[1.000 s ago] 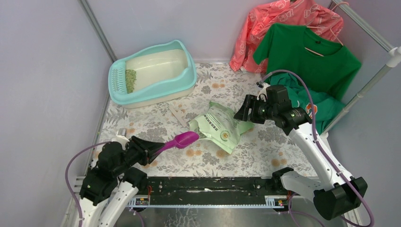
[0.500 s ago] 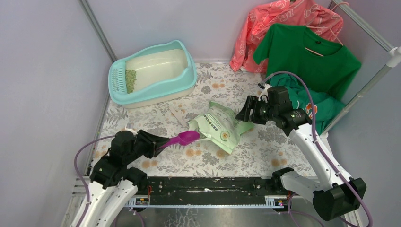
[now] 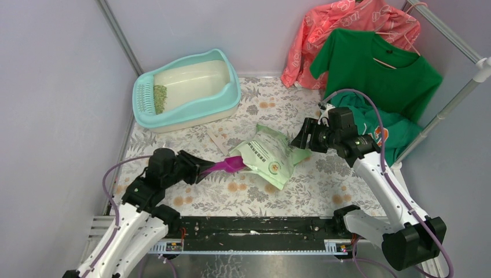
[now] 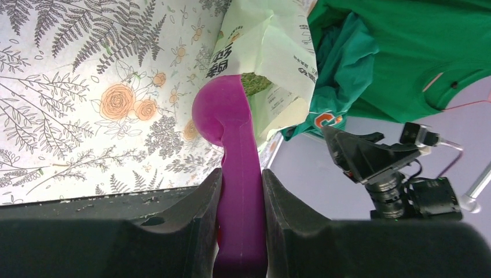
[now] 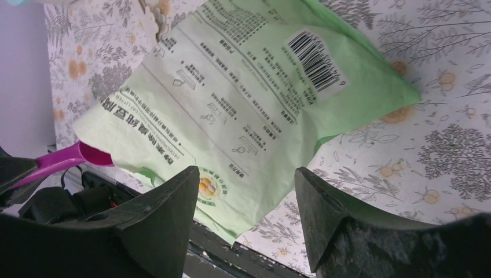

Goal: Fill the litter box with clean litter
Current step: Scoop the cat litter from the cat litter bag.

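Observation:
The turquoise-rimmed litter box (image 3: 234,92) stands at the back left; a small heap of green litter (image 3: 160,98) lies in its cream basin next to the slotted grate. My left gripper (image 3: 200,168) is shut on the handle of a purple scoop (image 3: 228,166), also in the left wrist view (image 4: 228,116). The scoop's bowl is at the open mouth of the light green bag (image 3: 269,155), where green litter (image 4: 255,84) shows inside. My right gripper (image 3: 298,134) is open and empty, hovering over the bag's right end (image 5: 231,116).
A pink garment (image 3: 347,29) and a green T-shirt (image 3: 376,69) hang on a rack at the back right, with more green cloth (image 3: 382,124) below. A small white strip (image 3: 219,141) lies on the floral table cover between box and bag.
My left arm has moved forward and right, carrying the scoop a little further toward the bag's mouth. My right gripper has barely moved.

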You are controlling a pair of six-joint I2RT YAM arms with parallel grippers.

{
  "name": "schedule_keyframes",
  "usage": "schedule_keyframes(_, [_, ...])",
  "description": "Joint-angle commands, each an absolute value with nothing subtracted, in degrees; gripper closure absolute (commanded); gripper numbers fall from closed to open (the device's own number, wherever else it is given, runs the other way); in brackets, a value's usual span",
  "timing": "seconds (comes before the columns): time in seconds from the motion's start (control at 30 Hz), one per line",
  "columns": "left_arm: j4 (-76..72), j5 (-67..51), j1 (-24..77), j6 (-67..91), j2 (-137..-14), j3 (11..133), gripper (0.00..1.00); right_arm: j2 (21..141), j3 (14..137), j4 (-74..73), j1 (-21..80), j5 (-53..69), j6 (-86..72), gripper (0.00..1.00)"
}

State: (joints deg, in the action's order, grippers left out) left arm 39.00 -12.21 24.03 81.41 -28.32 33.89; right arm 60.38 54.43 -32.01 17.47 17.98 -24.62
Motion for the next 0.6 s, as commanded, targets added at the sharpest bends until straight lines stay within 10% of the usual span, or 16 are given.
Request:
schedule_keyframes(0.0, [32.0, -9.4, 26.9, 79.2, -33.4, 35.8, 1.0, 59.2, 54.2, -29.0, 16.9, 12.1, -23.5, 0.31])
schedule_keyframes(0.57, [22.2, 12.9, 44.9, 83.4, -48.8, 36.4, 1.0, 75.2, 50.7, -18.1, 13.1, -0.7, -24.0, 0.24])
